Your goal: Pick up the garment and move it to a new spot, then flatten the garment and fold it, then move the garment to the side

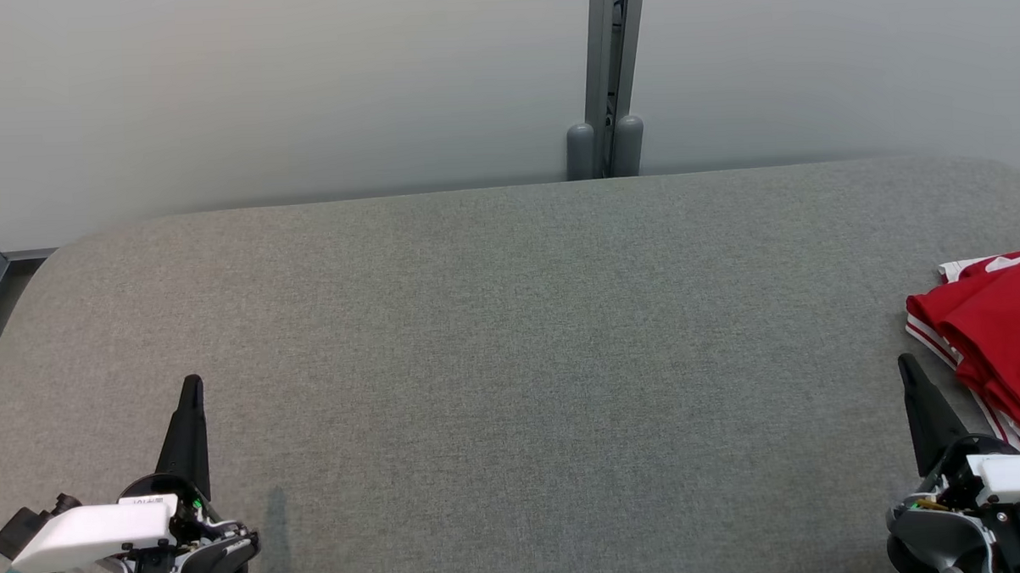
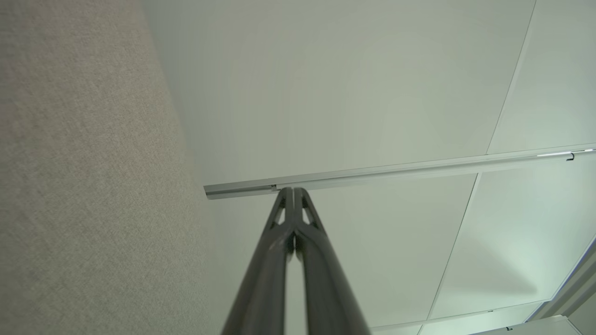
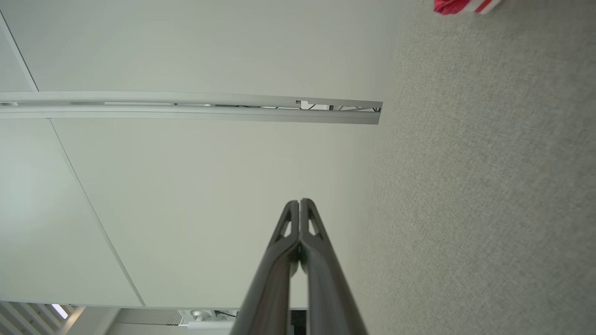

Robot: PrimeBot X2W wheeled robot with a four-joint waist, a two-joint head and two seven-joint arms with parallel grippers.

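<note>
The garment (image 1: 1000,346) is red with white stripes and lies folded at the right edge of the grey fabric table (image 1: 512,337); a corner of the garment (image 3: 465,5) peeks in at the top of the right wrist view. My right gripper (image 1: 905,364) stands shut just left of it, near the table's front, holding nothing. At the lower left my left gripper (image 1: 192,384) is shut too, empty, fingers pointing away from me. In the wrist views the left gripper (image 2: 293,190) and right gripper (image 3: 299,201) show their tips pressed together.
A pale wall with a grey vertical post (image 1: 609,79) runs behind the table. The table's rounded left corner (image 1: 59,251) drops off toward a grey object at the far left. Bare fabric spans the table's middle.
</note>
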